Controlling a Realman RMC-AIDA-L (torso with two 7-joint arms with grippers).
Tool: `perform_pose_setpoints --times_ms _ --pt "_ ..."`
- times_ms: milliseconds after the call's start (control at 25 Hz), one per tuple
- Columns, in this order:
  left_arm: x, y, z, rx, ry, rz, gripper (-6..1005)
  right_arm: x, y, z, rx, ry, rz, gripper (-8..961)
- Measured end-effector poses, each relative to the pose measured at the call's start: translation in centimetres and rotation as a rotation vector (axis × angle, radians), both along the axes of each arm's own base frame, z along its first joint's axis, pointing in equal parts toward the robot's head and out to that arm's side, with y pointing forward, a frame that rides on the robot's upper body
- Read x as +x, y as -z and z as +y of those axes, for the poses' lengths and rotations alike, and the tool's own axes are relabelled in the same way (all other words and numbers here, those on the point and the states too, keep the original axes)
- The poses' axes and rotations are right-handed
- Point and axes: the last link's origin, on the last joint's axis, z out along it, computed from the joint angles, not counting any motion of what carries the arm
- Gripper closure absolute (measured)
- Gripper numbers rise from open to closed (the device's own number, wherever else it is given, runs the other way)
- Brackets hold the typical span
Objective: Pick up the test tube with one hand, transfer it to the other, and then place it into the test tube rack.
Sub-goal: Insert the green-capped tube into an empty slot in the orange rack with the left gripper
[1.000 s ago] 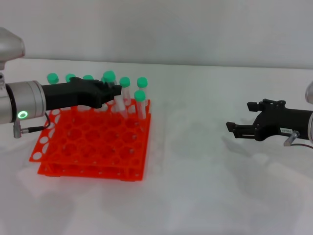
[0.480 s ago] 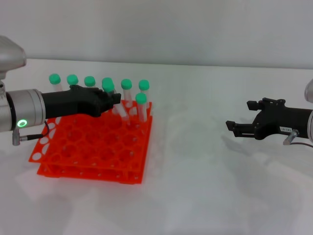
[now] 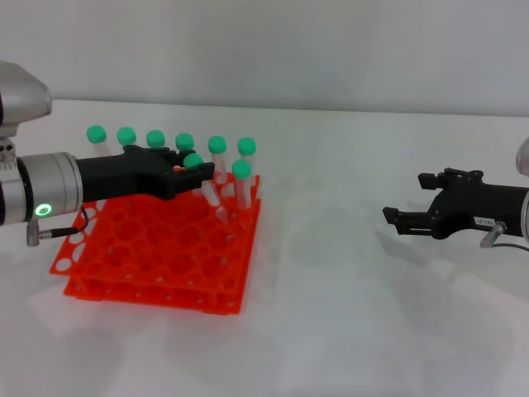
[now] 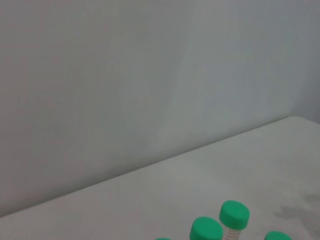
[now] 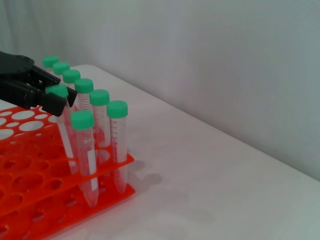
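While the left gripper is letting go of the tube at its upper end just under the green cap, the tube leans below the fingertips with its long axis tilted off vertical, tapered tip down and angled toward the rack's right side, over a hole in the second row of the rack. The tip appears to be at or just inside the upper tier; whether it has entered a hole cannot be confirmed. Judged from this, the coming move turns on opening the fingers further and backing off, with the tube left leaning in the rack. The right gripper is well apart from the rack, low over the table, fingers spread and empty; the left is by far the nearer. The rack is rigid orange-red plastic, two stacked grids of round holes. The tube is slender clear plastic with a ribbed screw cap. Beyond the fingers, a back row of like tubes stands upright, with one more just beside the leaning tube.
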Motion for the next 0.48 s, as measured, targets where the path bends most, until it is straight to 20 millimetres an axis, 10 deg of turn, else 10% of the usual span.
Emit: perform_pose_setpoints --times_ms 480 --pt "0.9 -2.7 -1.8 0.038 0.130 -0.093 295 -0.1 -0.1 0.1 0.006 -0.005 0.000 106"
